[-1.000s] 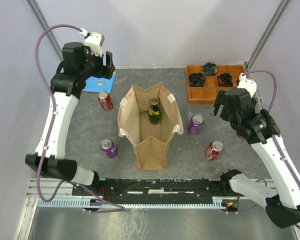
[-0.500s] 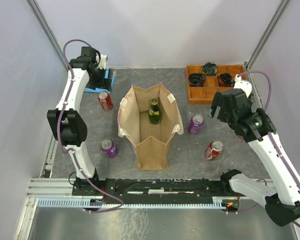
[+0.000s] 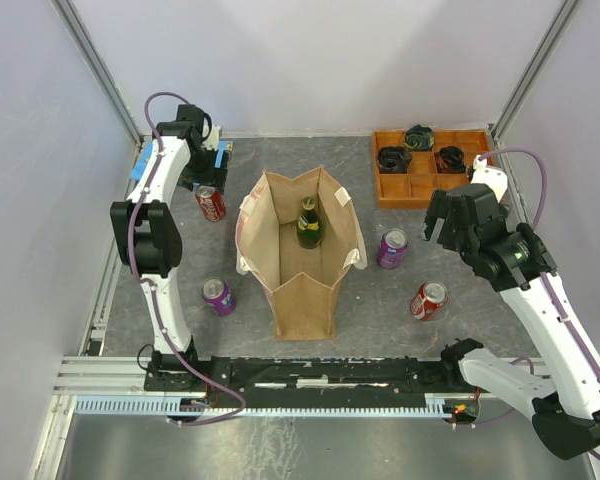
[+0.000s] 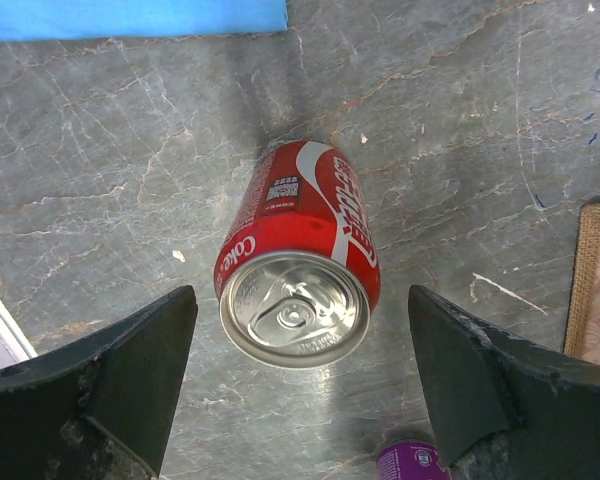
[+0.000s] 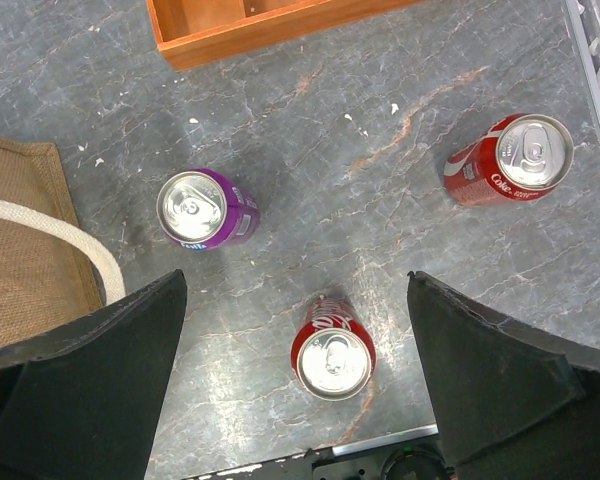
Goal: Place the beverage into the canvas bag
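Note:
The tan canvas bag stands open mid-table with a dark green bottle upright inside. A red Coke can stands at the back left, also seen in the top view. My left gripper hangs open just above it, one finger on each side, not touching; in the top view the left gripper is at the can's far side. My right gripper is open and empty above a red can, right of the bag.
A purple can stands front left, another purple can and a red can stand right of the bag. A further red can stands near the right edge. An orange tray sits back right, a blue pad back left.
My left arm has moved a little toward the front and come down over the red Coke can, gripper open. My right arm has barely shifted.

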{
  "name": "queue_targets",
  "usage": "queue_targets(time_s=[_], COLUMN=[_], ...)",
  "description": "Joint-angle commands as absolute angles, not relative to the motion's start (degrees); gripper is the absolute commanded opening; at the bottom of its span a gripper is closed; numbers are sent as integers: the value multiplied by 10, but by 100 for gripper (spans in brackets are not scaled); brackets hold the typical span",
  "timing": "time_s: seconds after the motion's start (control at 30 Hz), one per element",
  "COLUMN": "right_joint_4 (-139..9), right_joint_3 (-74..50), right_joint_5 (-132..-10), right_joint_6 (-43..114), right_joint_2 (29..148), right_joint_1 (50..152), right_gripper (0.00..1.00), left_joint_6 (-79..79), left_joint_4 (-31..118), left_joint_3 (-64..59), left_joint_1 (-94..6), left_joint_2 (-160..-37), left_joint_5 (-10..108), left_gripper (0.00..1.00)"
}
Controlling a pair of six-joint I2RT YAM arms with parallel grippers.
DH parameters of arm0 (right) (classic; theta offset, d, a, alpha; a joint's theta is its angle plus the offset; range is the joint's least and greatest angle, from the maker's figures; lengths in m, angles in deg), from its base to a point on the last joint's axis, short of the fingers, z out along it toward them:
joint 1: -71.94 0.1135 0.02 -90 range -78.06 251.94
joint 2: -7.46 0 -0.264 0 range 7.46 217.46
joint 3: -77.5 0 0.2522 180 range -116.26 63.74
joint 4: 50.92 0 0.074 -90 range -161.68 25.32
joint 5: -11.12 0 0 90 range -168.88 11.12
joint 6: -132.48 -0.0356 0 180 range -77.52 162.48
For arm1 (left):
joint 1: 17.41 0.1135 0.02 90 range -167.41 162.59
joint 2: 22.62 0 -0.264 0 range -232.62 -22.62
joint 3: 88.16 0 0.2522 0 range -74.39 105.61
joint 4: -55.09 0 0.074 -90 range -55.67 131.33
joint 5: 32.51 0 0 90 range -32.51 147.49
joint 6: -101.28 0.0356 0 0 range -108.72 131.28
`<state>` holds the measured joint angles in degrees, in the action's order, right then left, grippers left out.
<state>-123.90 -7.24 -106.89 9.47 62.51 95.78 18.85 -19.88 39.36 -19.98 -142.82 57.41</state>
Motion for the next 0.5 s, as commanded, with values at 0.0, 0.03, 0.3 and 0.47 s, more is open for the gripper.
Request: queue_targets(time_s=[0.0, 0.03, 0.3, 0.47], right_joint_4=[-1242, -1243, -1248, -1247], right_joint_3=[-72, -72, -71, -65], right_joint_5=[-1069, -1069, -1073, -1072], right_joint_6=[89, 89, 88, 84], right_joint_2=[615, 615, 611, 608], right_joint_1=[955, 956, 955, 955], right_gripper=[99, 99, 99, 99], left_joint_6=[212, 213, 219, 224], left_joint_4=[-187, -186, -187, -195], left_joint_3=[404, 403, 377, 365], left_joint_1=[-193, -193, -189, -189], left_joint_2=[-1438, -1440, -1441, -1446], left_joint_5=[583, 583, 577, 569], left_gripper=[92, 92, 77, 68])
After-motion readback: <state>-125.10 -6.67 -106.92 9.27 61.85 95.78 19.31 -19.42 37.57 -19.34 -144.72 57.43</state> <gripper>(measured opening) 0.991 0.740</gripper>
